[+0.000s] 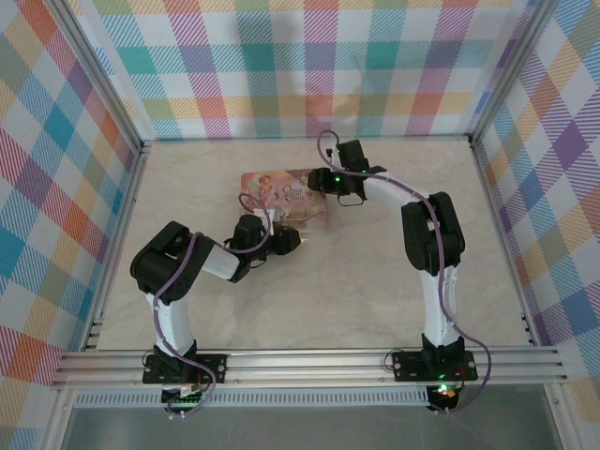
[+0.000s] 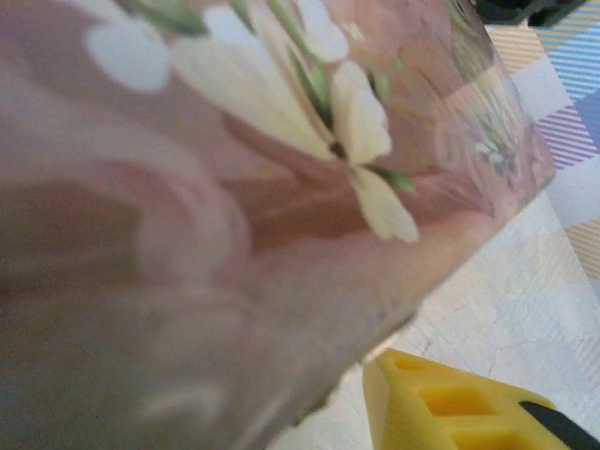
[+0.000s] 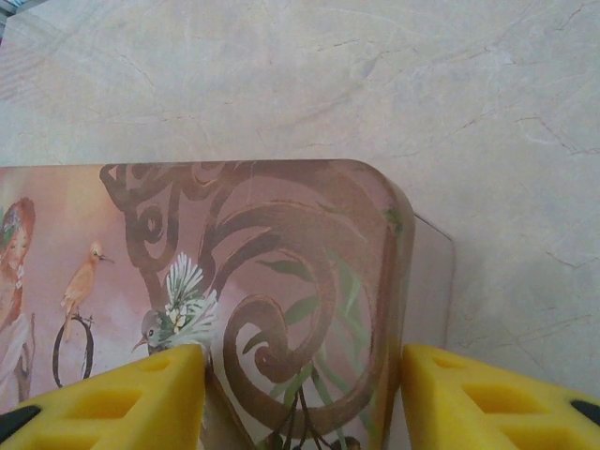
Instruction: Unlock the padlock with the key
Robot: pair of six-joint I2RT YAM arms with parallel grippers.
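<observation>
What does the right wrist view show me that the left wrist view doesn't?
Right wrist view: the tin in sharp focus, with painted birds and brown scrollwork on its lid. Its rounded corner sits between the two yellow fingers of the right claw; I cannot tell whether they touch it.
Left wrist view: the tin so close that it blurs, white petals on its side, one yellow finger at the bottom, and the plaid wall beyond.
Both: the tin and the marbled table.
</observation>
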